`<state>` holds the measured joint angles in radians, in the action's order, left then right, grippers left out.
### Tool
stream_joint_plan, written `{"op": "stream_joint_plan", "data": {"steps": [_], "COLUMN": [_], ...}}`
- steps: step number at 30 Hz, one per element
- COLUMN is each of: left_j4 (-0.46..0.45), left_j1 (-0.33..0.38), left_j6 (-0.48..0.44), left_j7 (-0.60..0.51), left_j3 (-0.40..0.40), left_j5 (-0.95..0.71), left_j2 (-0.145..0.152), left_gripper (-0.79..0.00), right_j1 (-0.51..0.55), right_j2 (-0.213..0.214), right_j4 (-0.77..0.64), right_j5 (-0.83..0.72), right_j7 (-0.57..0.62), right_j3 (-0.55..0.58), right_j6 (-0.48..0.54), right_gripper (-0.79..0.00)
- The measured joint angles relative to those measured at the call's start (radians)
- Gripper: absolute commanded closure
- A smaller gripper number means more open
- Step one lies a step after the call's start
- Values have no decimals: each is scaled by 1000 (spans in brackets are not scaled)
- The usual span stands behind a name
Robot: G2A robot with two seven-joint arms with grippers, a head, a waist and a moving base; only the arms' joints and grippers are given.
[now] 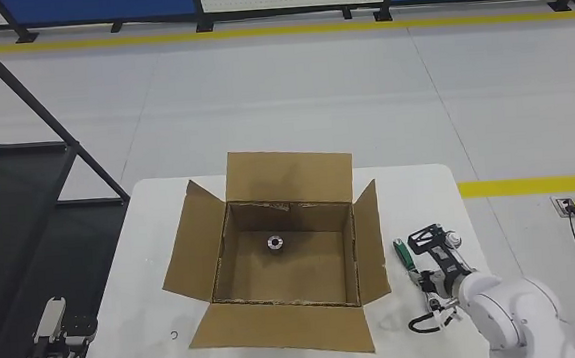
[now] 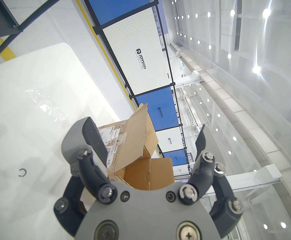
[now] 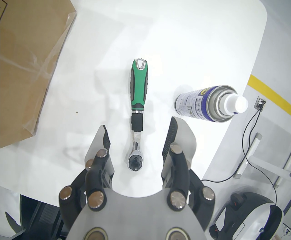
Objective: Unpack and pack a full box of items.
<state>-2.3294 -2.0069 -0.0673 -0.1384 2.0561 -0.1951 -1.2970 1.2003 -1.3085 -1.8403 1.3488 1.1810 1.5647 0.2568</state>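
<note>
Right gripper (image 3: 138,133) spread wide open, one green-handled ratchet (image 3: 139,91) lying in line with its gap, one spray can (image 3: 200,102) just beside, one open cardboard box (image 3: 22,68) farther off the other side holding one small metal part (image 1: 274,242), left gripper (image 2: 146,131) open too.

We see a pale grey floor (image 1: 292,98), a yellow line (image 1: 287,30) running along the upper edge of the top view beneath blue and white partition panels (image 1: 95,4). A black metal rack (image 1: 28,197) stands at the left, a floor socket (image 1: 566,206) at the right. Ceiling spotlights (image 2: 257,69) shine overhead.
</note>
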Motion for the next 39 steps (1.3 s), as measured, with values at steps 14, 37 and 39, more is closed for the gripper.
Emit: {"op": "stream_joint_plan", "data": {"steps": [14, 37, 39], "left_j4": [0, 0, 0], "left_j1": [0, 0, 0], "left_j6": [0, 0, 0], "left_j7": [0, 0, 0], "left_j3": [0, 0, 0], "left_j5": [0, 0, 0], "left_j2": [0, 0, 0], "left_gripper": [-785, -785, -785], "right_j1": [-96, -194, -201], "right_j2": [6, 17, 18], "right_j4": [154, 318, 327], "right_j5": [-60, -64, -60], "right_j7": [84, 96, 101], "right_j3": [-38, -106, -111], "right_j6": [-69, -131, -135], "right_gripper": [-351, -317, -317]}}
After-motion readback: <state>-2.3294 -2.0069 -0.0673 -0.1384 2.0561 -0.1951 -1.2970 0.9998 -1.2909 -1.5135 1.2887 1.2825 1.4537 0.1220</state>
